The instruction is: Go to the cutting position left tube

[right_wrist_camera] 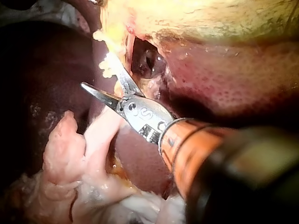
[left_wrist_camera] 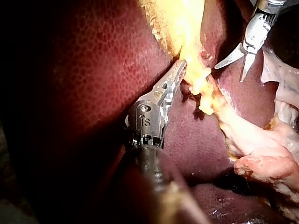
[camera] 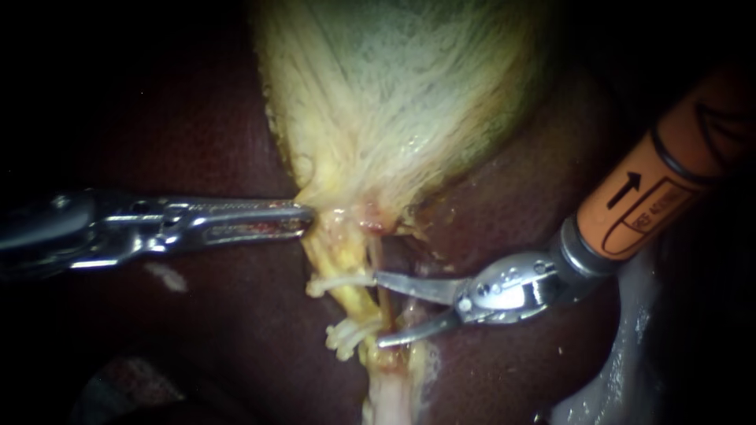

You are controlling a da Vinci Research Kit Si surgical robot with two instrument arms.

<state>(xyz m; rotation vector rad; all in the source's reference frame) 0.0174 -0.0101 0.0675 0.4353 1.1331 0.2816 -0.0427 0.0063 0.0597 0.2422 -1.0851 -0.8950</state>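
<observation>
**A:** Where do we stand?

**B:** Over the dark liver [camera: 228, 323] and below the pale gallbladder [camera: 394, 94], our left tool [camera: 303, 219] has its jaws closed on the gallbladder's neck. Our right tool [camera: 378, 308] gapes wide and holds nothing. Its tips are just short of the left tube [camera: 352, 303], to its right, spread from its upper white clip to its lower ones.

**A:** What could go wrong?

**B:** Closing off-centre could, we judge, catch a clip or the tissue beside it. A slipping left grip would let the tube sag away.

**A:** Any writing?

**B:** An arrow and print on the orange sleeve [camera: 654, 197], which we leave unread, and the letters IS on the metal of both tools.
</observation>
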